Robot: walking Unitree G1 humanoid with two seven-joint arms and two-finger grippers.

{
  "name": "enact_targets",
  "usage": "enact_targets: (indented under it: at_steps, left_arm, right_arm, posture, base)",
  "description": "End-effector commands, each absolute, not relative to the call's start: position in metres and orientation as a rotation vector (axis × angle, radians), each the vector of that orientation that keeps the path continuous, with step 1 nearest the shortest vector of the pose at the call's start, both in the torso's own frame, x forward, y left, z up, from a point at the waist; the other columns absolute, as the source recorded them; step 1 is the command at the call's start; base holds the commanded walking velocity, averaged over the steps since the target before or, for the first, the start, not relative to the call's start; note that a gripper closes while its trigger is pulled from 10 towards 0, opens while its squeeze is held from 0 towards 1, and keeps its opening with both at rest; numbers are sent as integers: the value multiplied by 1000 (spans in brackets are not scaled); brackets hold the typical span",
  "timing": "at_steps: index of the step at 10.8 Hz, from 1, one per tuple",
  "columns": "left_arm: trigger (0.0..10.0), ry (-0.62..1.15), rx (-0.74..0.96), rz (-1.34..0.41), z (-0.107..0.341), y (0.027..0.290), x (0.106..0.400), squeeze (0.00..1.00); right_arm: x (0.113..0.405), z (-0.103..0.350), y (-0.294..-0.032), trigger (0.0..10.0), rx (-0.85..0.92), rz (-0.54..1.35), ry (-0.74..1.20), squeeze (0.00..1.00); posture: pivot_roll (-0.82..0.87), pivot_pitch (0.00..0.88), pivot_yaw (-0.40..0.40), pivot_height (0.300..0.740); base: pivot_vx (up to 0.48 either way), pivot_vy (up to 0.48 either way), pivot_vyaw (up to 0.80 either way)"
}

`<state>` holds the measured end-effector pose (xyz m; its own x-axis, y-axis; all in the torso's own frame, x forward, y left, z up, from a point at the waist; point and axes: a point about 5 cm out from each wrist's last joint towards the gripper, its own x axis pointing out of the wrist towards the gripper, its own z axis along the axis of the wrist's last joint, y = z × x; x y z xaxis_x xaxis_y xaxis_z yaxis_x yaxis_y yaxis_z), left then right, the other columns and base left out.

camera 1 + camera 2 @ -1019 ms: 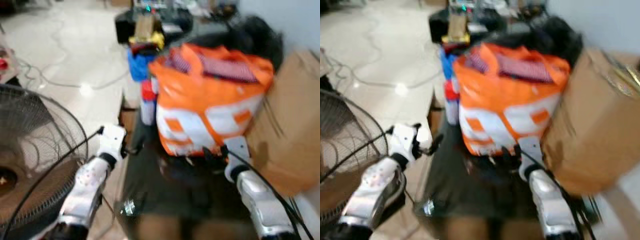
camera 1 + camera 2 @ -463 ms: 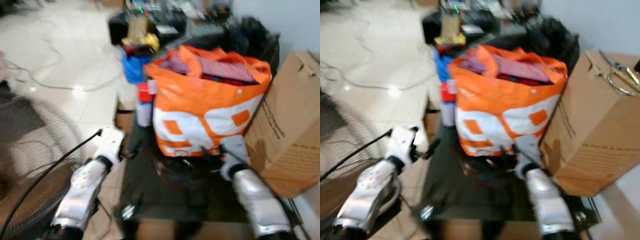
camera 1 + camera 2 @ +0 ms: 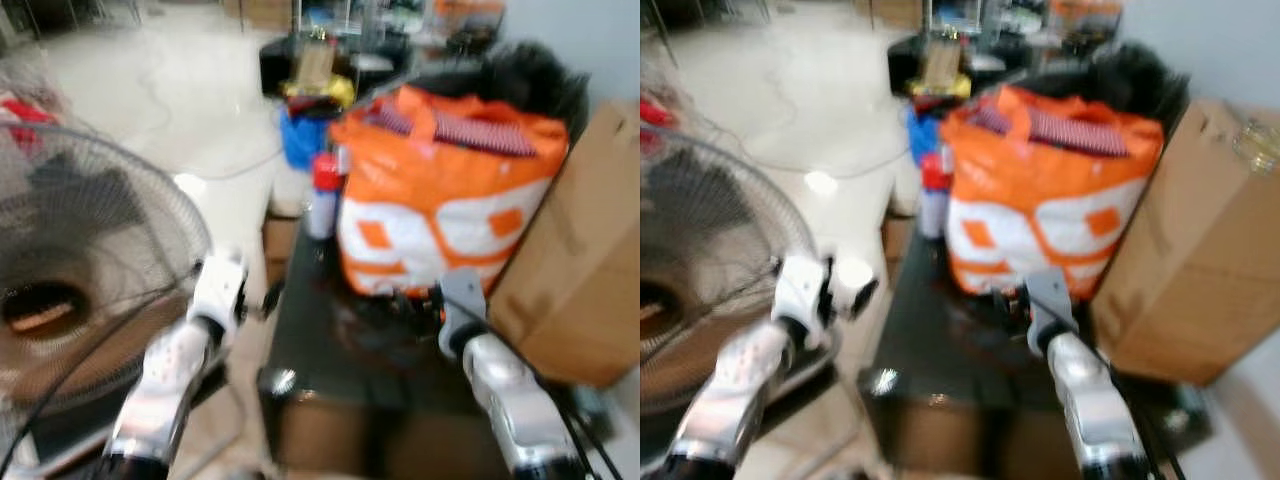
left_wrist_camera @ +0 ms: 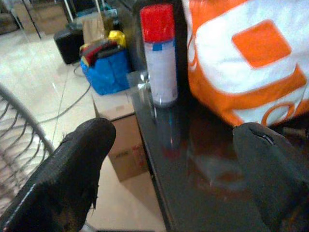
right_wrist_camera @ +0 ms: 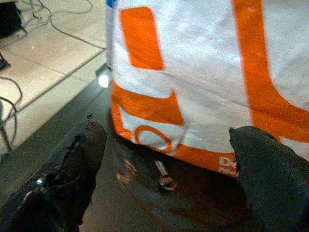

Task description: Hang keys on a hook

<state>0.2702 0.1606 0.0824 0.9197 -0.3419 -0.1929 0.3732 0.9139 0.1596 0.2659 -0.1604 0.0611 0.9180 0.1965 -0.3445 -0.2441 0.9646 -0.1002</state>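
- Nearest up: left gripper [image 3: 262, 300], hanging just off the left edge of the dark glossy desk [image 3: 330, 360], over the floor. Jaws spread wide, nothing between them.
- Same depth on the other side: right gripper [image 3: 415, 305], well above the desk top, short of the orange and white bag [image 3: 440, 200]. Jaws wide apart too, gripping nothing.
- Between those right fingers, in the right wrist view: small metal bit [image 5: 164, 176] lying flat on the desk, just in front of the bag's bottom edge. Could be the keys, but too small and blurry to say for sure.
- Off to the left, near the left arm: big round wire-cage fan [image 3: 90, 250], standing on the floor.
- Further along the desk: spray can [image 4: 159, 53], white body with a red cap, standing upright near the desk's left edge, just beside the bag.
- The bag itself: sits on the desk, stuffed with striped cloth poking out the top.
- Right of the bag, touching it: large cardboard box [image 3: 575, 270].
- Down on the floor past the desk's left edge: small cardboard carton [image 4: 120, 130], then a blue bag [image 3: 300, 135] with yellow stuff on top.
- Behind the orange bag: something black and bulky [image 3: 530, 70], too blurred to name.
- Farthest back: pale tiled floor with a loose cable [image 3: 230, 170] trailing over it.
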Motion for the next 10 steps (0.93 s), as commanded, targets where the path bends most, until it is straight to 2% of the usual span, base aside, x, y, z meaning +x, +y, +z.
enact_targets:
  at_steps: [1, 3, 6, 7, 8, 10]
  left_arm:
    - [10000, 140, 193, -353, 88, 161, 274, 529]
    - [10000, 121, 165, -345, 91, 160, 277, 541]
    - [10000, 122, 159, -348, 91, 160, 278, 545]
    - [10000, 122, 162, -353, 91, 160, 279, 549]
    - [10000, 122, 163, -353, 91, 160, 279, 541]
    - [10000, 134, 177, -346, 88, 160, 276, 529]
  right_arm:
    - [266, 60, -160, 10000, -154, 237, 349, 0]
    - [268, 63, -160, 10000, -164, 244, 343, 0]
    - [267, 63, -159, 10000, -162, 247, 347, 0]
    - [267, 62, -158, 10000, -154, 244, 349, 0]
    - [267, 62, -159, 10000, -162, 240, 346, 0]
    - [267, 61, -159, 10000, -173, 246, 350, 0]
  posture:
    - [-81, 0, -34, 732]
    - [-88, 0, -40, 732]
    - [-94, 0, -30, 732]
    - [-93, 0, -27, 732]
    - [-92, 0, -29, 732]
    - [-85, 0, -39, 732]
  base:
    - [0, 0, 0]
    - [0, 0, 0]
    - [298, 0, 0]
    - [307, 0, -800]
    - [311, 0, 0]
    - [0, 0, 0]
